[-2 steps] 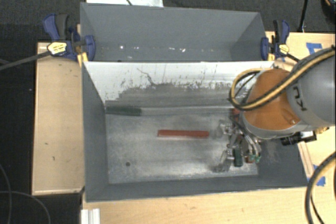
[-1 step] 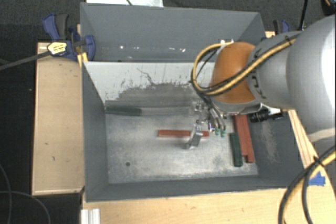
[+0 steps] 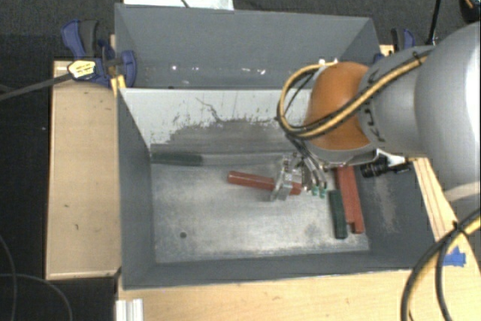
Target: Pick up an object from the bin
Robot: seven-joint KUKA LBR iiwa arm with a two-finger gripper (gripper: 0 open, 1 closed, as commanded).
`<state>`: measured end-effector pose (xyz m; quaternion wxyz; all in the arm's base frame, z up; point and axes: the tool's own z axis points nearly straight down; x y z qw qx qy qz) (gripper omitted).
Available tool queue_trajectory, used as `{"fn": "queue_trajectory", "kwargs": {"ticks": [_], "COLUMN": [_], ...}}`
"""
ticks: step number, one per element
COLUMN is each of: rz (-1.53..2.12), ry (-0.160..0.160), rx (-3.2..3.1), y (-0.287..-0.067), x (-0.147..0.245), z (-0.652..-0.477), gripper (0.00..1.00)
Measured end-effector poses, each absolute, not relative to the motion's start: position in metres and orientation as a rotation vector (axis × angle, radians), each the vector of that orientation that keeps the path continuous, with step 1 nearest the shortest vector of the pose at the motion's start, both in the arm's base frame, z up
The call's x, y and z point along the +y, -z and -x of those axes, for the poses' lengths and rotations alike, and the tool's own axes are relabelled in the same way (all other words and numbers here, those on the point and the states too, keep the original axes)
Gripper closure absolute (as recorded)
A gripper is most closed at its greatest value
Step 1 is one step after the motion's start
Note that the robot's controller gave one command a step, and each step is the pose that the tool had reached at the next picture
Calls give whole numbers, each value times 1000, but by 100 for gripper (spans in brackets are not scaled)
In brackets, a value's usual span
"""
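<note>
The fingers (image 3: pixel 282 187) clamp the red-brown stick (image 3: pixel 250 179) near its right end, mid-bin.

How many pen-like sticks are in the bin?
4. One dark green stick by the back-left wall, one red stick mid-floor at the pincer, another red stick and another green stick side by side at right. The arm may hide more.

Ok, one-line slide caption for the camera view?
Gripper at a red-brown marker in the middle of the bin, a red stick and a green stick beside it.
</note>
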<state>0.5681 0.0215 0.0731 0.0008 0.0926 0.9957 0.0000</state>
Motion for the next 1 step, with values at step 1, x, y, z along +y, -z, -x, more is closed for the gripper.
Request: {"fn": "queue_trajectory", "kwargs": {"ticks": [1], "rz": [-411], "ry": [-2], "rx": [3104], "y": [-215], "x": [12], "z": [-570], "gripper": [100]}}
